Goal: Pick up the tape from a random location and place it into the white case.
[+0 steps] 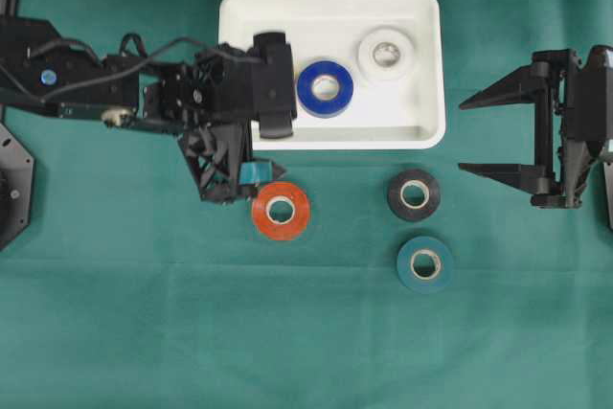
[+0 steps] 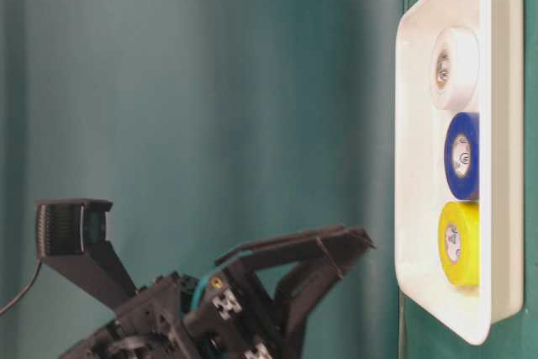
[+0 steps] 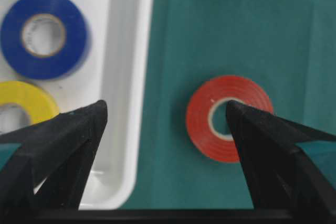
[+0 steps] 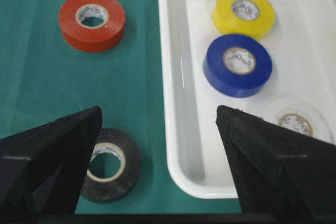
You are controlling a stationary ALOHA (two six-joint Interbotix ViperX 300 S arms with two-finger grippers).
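Tabletop [image 1: 115, 332] covered edge to edge in a dark green cloth, slightly creased. White case [image 1: 426, 64] sits flat near the far middle edge, long side across the view. Three tape rolls lie flat directly on the cloth, all on the near side of the case: red roll [image 1: 281, 210] left of centre, black roll [image 1: 414, 195] to its right, well apart, teal roll [image 1: 425, 263] just below the black one, not touching.
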